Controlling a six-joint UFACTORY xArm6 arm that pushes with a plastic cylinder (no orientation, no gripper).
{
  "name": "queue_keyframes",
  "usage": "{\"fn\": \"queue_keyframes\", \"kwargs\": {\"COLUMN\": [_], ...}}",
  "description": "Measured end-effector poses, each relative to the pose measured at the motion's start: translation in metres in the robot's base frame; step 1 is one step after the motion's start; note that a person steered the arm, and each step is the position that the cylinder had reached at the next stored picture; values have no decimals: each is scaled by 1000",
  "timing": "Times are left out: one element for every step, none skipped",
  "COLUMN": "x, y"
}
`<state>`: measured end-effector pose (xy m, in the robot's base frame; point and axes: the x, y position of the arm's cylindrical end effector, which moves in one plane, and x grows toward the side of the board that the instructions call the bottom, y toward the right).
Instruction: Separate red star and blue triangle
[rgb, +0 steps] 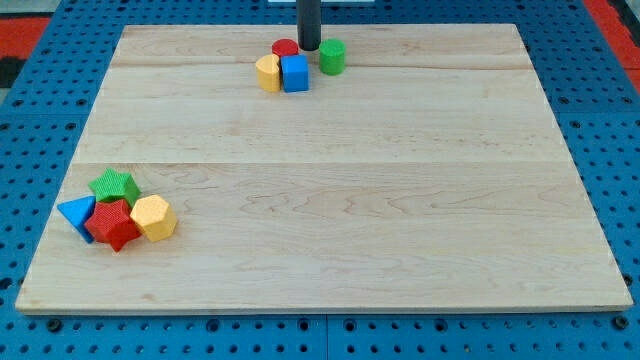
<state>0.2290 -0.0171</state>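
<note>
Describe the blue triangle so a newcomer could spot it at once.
Look at the wooden board's corner at the view's bottom left, where four blocks huddle together. The blue triangle sits at the cluster's left edge, touching the red star, with the green star above. It is the only blue block there; my tip is far off.
</note>
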Motion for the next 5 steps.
{"fn": "queue_keyframes", "kwargs": {"x": [0,-4,-10,-10,-9], "y": [0,18,25,24,-11]}}
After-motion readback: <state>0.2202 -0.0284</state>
